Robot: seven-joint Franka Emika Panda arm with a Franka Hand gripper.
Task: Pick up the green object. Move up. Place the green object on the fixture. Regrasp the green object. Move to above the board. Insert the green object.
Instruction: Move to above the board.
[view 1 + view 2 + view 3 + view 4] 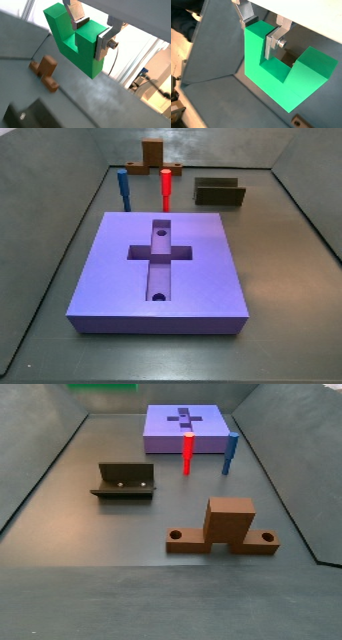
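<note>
My jaws (92, 31) are clamped on one prong of the bright green U-shaped block (72, 40), high above the counter; both wrist views show this. A side view catches only its green edge (107, 386), with the dark slotted fixture (123, 481) and purple slab board (185, 428) below.

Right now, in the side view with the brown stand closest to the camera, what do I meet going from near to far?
Stand → fixture → red peg → board. The tool is out of this view, shut on the green object in both wrist views.
</note>
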